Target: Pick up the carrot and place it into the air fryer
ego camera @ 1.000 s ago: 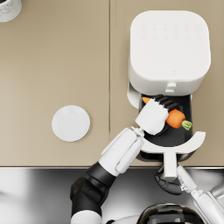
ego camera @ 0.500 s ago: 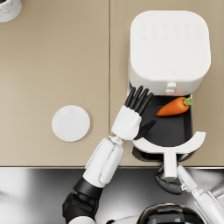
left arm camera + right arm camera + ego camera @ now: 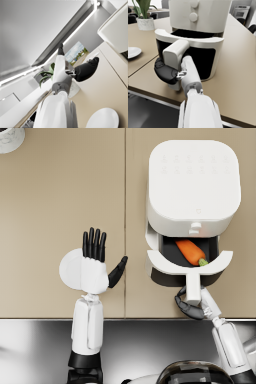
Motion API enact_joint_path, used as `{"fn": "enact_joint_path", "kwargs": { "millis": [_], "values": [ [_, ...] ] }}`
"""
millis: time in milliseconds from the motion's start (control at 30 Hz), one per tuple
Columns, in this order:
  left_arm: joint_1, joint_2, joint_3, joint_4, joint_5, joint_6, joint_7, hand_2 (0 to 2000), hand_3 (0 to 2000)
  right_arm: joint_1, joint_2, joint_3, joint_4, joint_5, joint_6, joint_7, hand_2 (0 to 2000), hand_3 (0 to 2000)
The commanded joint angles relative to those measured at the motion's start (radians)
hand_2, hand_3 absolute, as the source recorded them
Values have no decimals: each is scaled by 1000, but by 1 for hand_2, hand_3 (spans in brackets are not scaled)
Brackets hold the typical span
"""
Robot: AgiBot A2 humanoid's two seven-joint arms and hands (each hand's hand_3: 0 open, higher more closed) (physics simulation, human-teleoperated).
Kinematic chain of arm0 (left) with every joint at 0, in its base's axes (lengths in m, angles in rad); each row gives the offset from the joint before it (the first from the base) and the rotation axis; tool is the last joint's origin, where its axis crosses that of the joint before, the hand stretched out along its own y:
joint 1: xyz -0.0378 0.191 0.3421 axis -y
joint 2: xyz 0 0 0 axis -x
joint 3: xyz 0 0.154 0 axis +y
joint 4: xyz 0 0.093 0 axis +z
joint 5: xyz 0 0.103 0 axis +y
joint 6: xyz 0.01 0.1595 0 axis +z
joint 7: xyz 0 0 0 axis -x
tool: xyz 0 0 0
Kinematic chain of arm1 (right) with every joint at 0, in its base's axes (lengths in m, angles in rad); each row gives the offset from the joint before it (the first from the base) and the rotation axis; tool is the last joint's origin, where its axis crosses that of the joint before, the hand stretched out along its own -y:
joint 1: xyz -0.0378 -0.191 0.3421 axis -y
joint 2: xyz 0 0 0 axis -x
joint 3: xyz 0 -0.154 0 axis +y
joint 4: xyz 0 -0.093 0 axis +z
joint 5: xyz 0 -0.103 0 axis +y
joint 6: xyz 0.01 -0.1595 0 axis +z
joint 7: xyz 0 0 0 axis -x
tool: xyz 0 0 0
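A: The carrot (image 3: 191, 251) lies in the open drawer (image 3: 190, 265) of the air fryer (image 3: 192, 183), in the right half of the head view, leafy end toward the drawer's front wall.

B: So what could go wrong?

A: The drawer is pulled out, and the right hand (image 3: 190, 305) is clamped on its handle (image 3: 193, 287) at the lower right. If the push goes in crooked, the drawer could jam against the body, or the whole fryer could slide back on the tabletop (image 3: 60, 193). The carrot sits at an angle, so a hard shove might roll it, though the walls should keep it in.

B: And the left hand?

A: The left hand (image 3: 95, 263) is at centre left of the head view, open, holding nothing, fingers straight and close together pointing to the top of the frame, thumb stuck out toward the fryer. It hovers over a white plate (image 3: 67, 269); whether it touches the plate cannot be told. Dropping that arm carelessly could knock the plate.

B: The right arm?

A: It comes up from the lower right, forearm angled toward the handle.
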Motion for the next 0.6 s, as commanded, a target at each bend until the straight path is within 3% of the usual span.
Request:
{"fn": "enact_joint_path", "kwargs": {
  "millis": [33, 267, 300, 333, 433, 467, 500, 600],
  "values": [
    [2, 1, -34, -20, 0, 0, 0, 0, 0, 146, -100, -47, 10, 0, 7, -1, 2000, 2000],
    [17, 7, -85, 2, 0, 0, 0, 0, 0, 344, -210, -138, -280, 5, 72, 0, 2000, 2000],
    [14, 8, -89, 4, 0, 0, 0, 0, 0, 433, -53, 69, -350, 5, 92, 0, 2000, 2000],
    [-1, 7, -73, 4, 0, 0, 0, 0, 0, 437, -189, -115, -409, 4, 86, 5, 2000, 2000],
    [10, 10, -86, -9, 0, 0, 0, 0, 0, 545, -208, -127, -554, 4, 118, 0, 2000, 2000],
    [7, 11, -84, -15, 0, 0, 0, 0, 0, 602, -135, 14, -611, 4, 129, -3, 2000, 2000],
    [-2, 10, -78, -25, 0, 0, 0, 0, 0, 614, -200, -91, -661, 4, 128, 5, 2000, 2000],
    [-11, 12, -88, -46, 0, 0, 0, 0, 0, 657, -204, -60, -737, 3, 166, 3, 2000, 2000]
  ]
}}
